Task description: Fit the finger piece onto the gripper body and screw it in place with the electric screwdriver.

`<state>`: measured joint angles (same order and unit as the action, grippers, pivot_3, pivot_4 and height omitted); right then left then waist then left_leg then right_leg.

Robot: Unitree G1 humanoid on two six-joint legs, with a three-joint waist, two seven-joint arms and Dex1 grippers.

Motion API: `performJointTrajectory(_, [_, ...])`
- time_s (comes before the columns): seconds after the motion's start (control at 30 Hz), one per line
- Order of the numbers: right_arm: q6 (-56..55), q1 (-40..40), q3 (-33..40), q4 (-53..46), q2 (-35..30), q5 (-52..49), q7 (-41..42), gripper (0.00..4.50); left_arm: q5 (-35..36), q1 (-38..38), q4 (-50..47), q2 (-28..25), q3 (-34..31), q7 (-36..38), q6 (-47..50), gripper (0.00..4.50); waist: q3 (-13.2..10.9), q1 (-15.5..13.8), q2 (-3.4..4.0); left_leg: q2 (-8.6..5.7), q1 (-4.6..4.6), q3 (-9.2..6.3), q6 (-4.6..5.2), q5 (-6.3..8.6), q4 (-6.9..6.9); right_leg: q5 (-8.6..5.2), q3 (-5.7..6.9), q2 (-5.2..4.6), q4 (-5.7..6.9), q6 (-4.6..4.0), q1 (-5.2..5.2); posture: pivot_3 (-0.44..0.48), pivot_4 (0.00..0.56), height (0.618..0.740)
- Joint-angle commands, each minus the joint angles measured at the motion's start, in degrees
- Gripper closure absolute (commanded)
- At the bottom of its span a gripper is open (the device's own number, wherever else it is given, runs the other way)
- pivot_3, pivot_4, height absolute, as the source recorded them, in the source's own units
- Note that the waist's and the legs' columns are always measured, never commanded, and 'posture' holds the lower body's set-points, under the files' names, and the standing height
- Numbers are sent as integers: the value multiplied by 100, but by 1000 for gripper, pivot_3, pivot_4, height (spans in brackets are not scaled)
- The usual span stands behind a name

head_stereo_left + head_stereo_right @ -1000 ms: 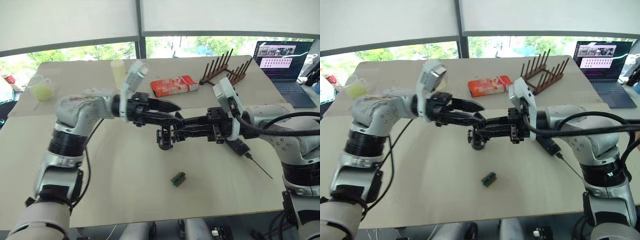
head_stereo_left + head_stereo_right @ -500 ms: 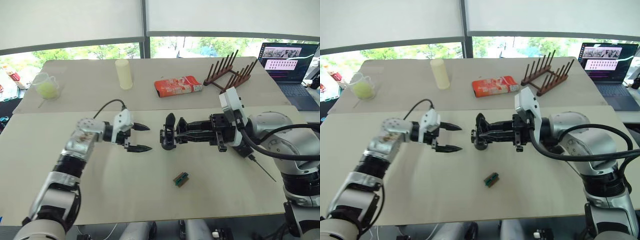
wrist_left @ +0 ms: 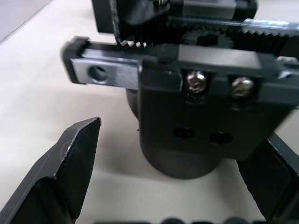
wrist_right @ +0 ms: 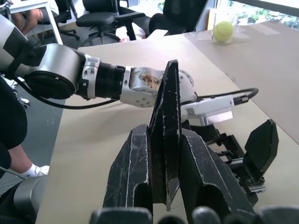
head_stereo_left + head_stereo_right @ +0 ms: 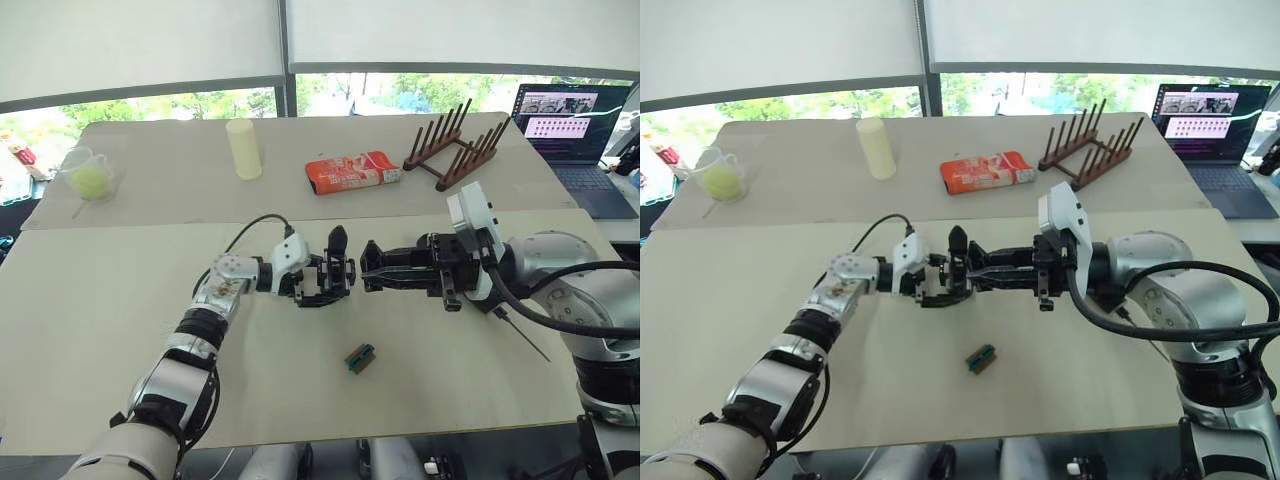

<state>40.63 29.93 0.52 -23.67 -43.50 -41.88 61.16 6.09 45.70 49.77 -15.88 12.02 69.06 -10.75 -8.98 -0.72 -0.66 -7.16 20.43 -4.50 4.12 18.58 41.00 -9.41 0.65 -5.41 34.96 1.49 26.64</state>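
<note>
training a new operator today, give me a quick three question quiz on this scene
1. True or false: the right gripper has its jaws shut on the finger piece.
2. Which thing sits between the left gripper's open jaws? A) the red packet B) the gripper body C) the wooden rack
3. Fill in: the screwdriver lies on the ____, held by neither gripper.

Key: 1 true; 2 B; 3 table.

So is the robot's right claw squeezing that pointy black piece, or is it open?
Squeezing. The right gripper has both fingers pressed flat against the finger piece, which sticks up between them.
</note>
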Motion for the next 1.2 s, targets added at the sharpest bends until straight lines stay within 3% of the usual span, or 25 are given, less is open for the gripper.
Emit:
performJointTrajectory(0.03, [-30, -12, 181, -222, -47, -130, -47, 4114, 27, 101, -20, 26, -100, 186, -254, 795, 0, 3, 0, 0, 1, 0, 0, 0, 0, 0, -1, 0, 0, 0, 1, 0, 150, 740])
performJointTrajectory(0.13, [-195, -22, 132, -176, 19, -16, -31, 4114, 103, -1, -153, 26, -109, 404, -224, 2139, 0, 3, 0, 0, 1, 1, 0, 0, 2, 0, -1, -1, 1, 0, 1, 0, 150, 740])
performJointTrajectory(0.33, [-911, -85, -132, 226, 532, 278, 156, 4114, 86, -171, -417, 100, -111, 439, -115, 2153, 0, 3, 0, 1, 1, 0, 1, 1, 2, 0, -1, 2, 1, 0, 1, 0, 150, 740])
performJointTrajectory(0.63, [-2178, 237, -862, 1807, 1371, 1194, 768, 4114, -36, -265, -528, 160, -96, 141, -108, 2153, 0, 0, 0, -5, 1, 1, 5, -1, 18, 2, 1, 8, 4, 3, -3, 0, 150, 740])
performJointTrajectory(1.2, [-2931, 539, -1028, 3084, 1872, 1854, 1073, 4114, -72, -387, -813, 94, -77, 129, -16, 2153, 1, 25, 1, -3, 1, 1, 5, -1, 16, 2, 1, 10, 7, 3, 3, 0, 150, 740])
